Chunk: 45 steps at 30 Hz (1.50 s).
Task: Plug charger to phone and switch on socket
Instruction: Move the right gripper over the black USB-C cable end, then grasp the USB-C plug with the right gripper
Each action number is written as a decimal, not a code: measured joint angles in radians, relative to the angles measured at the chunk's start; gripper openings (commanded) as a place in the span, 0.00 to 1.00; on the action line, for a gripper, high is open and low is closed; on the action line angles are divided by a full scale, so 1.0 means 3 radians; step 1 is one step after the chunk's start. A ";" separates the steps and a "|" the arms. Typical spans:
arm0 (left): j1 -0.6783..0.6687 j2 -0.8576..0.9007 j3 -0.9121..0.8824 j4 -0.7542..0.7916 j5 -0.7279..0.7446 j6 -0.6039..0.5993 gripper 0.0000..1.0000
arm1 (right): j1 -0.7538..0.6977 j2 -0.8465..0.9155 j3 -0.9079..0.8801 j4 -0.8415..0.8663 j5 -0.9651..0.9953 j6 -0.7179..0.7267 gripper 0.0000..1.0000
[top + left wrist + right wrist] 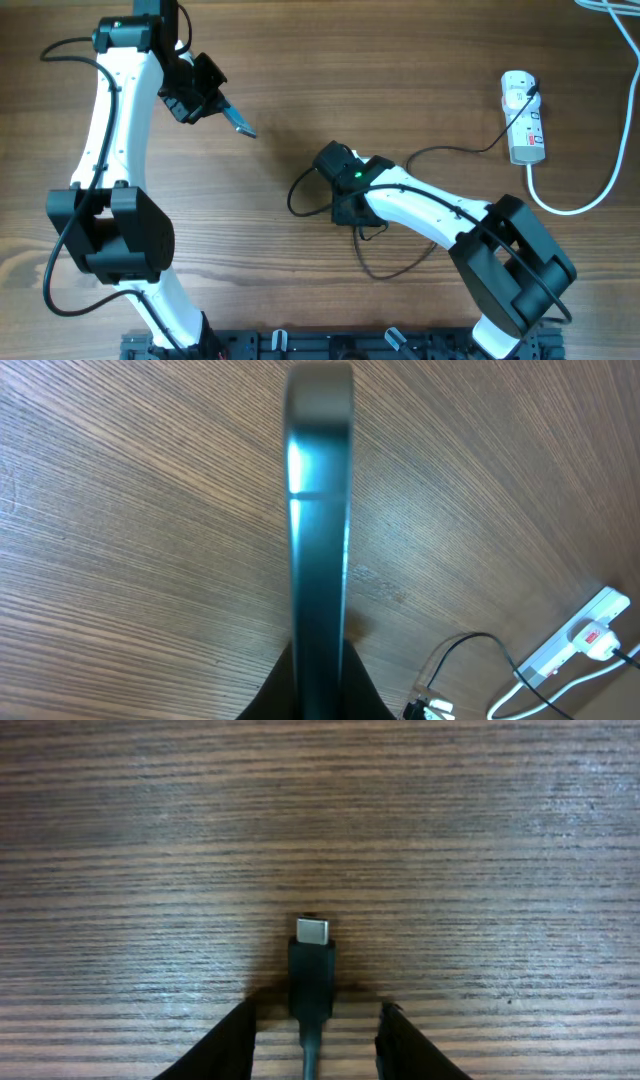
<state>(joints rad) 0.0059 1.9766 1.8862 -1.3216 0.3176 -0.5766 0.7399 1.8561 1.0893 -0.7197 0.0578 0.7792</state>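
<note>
Worktop: wood-grain table (pixel 400 60); we read clock positions from the overhead view.
Left gripper (pixel 215 100): sits at 10 o'clock of the table. Its jaws pinch the phone (pixel 320 540) by one end.
Phone: seen edge-on from the left wrist camera and apparently off the wood. Its free end projects toward 4 o'clock, which we judge leaves the port edge reachable.
Right gripper (pixel 332 162): sits near the table centre. Its fingers (pixel 225 1045) are spread, with a gap on either side of the charger (pixel 312 975), so it straddles rather than clamps.
Charger: the connector tip (pixel 312 932) lies on the wood, pointing to 12 o'clock in the right wrist view. The slack loops toward 6 o'clock of the right gripper.
Socket (pixel 523 118): lies at 2 o'clock, well apart from both grippers, with the white plug (pixel 533 95) seated. We cannot tell the switch position.
Step in hand: we judge it to be closing on the connector. Mating and switching are not yet done.
Risk: a skewed grip could misalign tip and port.
</note>
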 measured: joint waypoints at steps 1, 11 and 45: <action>0.0000 0.0000 0.0000 0.0000 0.0000 0.0000 0.04 | 0.0000 0.0000 -0.0003 0.0009 0.0000 0.0006 0.36; 0.0000 0.0000 0.0000 0.0000 -0.0011 0.0000 0.04 | 0.0000 -0.0032 -0.0070 0.0125 0.0037 0.0019 0.28; 0.0000 0.0000 0.0000 -0.0011 -0.0020 0.0001 0.04 | -0.0005 -0.0048 -0.0080 0.0083 -0.0164 0.0104 0.31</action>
<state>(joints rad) 0.0059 1.9766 1.8862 -1.3251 0.3115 -0.5762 0.7383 1.8416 1.0653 -0.6949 0.0086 0.8104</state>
